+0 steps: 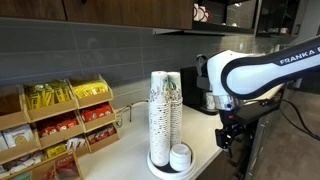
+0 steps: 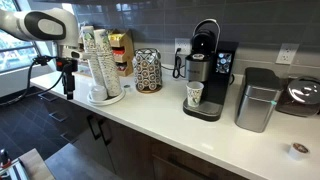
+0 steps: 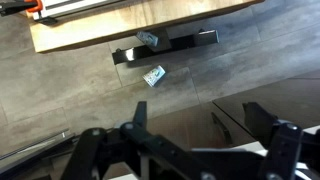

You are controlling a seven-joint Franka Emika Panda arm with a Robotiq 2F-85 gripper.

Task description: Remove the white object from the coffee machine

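The robot arm (image 1: 262,68) carries the dark lettering "FRANKA" along its white upper link in an exterior view, with the rest cut off at the picture's edge. The paper cup (image 2: 195,95) in the coffee machine (image 2: 207,62) bears dark print, and the cup stacks (image 1: 163,108) a greenish mark, possibly a logo; neither can be read.

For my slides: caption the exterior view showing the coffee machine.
The robot's pincer hovers beside the white counter, far from the black boxy coffee machine holding a pale paper cup.
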